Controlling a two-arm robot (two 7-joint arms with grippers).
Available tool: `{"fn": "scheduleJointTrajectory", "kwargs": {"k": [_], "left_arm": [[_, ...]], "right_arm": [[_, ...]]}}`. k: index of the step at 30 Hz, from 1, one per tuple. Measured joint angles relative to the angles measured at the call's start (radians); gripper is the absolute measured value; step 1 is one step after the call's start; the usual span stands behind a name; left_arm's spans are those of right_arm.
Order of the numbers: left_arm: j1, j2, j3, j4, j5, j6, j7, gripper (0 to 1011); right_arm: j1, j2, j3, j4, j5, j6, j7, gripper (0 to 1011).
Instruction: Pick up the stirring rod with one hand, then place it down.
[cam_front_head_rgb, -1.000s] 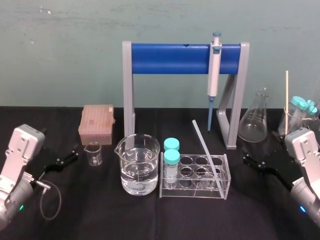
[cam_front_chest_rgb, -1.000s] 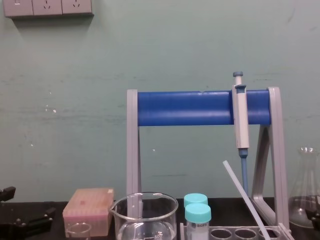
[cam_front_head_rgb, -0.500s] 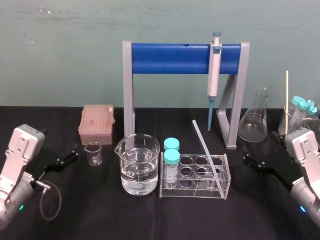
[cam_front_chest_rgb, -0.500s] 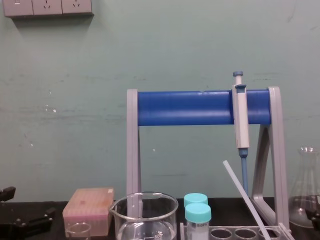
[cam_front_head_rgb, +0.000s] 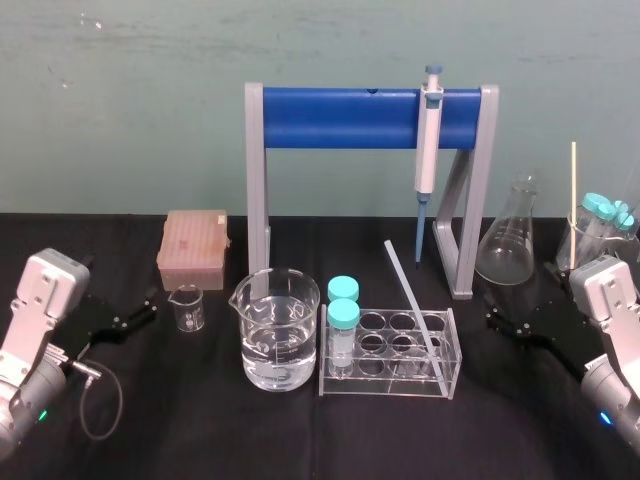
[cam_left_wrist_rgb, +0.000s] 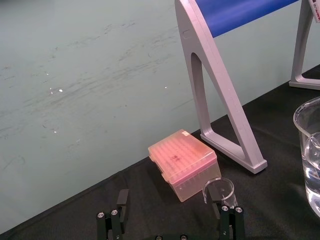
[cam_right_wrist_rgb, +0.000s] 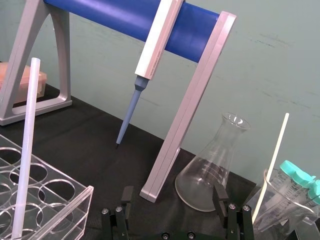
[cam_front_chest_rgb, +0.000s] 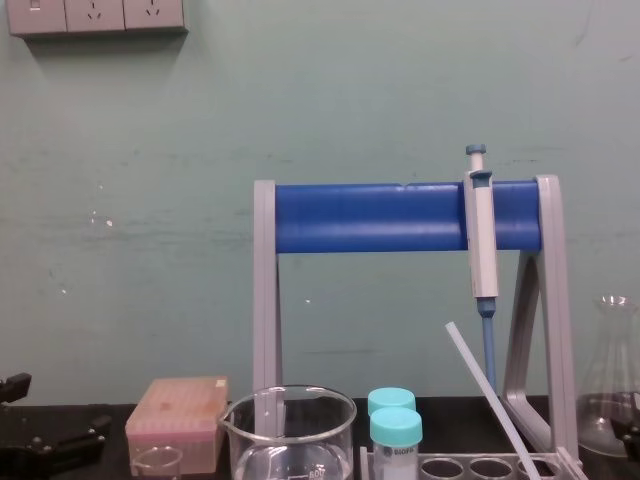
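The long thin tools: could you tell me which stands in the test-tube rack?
The stirring rod, leaning in the rack; the pipette hangs on the blue stand, the cream stick sits in a beaker.

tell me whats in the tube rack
Two teal-capped tubes stand at the left end of the rack; the stirring rod leans in a right-hand well. Other wells look empty. The rod's lower end is unclear.

Place: a laboratory bench is shown.
Glassware: a beaker (cam_front_head_rgb: 275, 330) of clear liquid, a small beaker (cam_front_head_rgb: 187, 306) and a conical flask (cam_front_head_rgb: 507, 235) are set out on a black table (cam_front_head_rgb: 200, 420).
Pipetting gear: a pipette (cam_front_head_rgb: 428, 140) is hung on a blue-barred stand (cam_front_head_rgb: 340, 117), and a pink tip box (cam_front_head_rgb: 193, 248) is placed to its left.
Sample holders: teal-capped tubes (cam_front_head_rgb: 343, 310) and a stirring rod (cam_front_head_rgb: 412, 300) are held in a clear tube rack (cam_front_head_rgb: 390, 355).
Backdrop: wall sockets (cam_front_chest_rgb: 95, 15) are seen on a plain green wall.
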Motion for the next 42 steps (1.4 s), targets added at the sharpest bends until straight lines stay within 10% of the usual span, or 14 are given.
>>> {"fn": "scheduleJointTrajectory", "kwargs": {"k": [26, 42], "left_arm": [[0.0, 0.0, 0.0, 0.0, 0.0, 0.0, 0.0, 1000], [0.0, 0.0, 0.0, 0.0, 0.0, 0.0, 0.0, 1000]], "right_arm": [[0.0, 0.0, 0.001, 0.0, 0.0, 0.0, 0.001, 1003], [-0.05, 0.022, 0.042, -0.081, 0.021, -0.164, 0.138, 1003]]}}
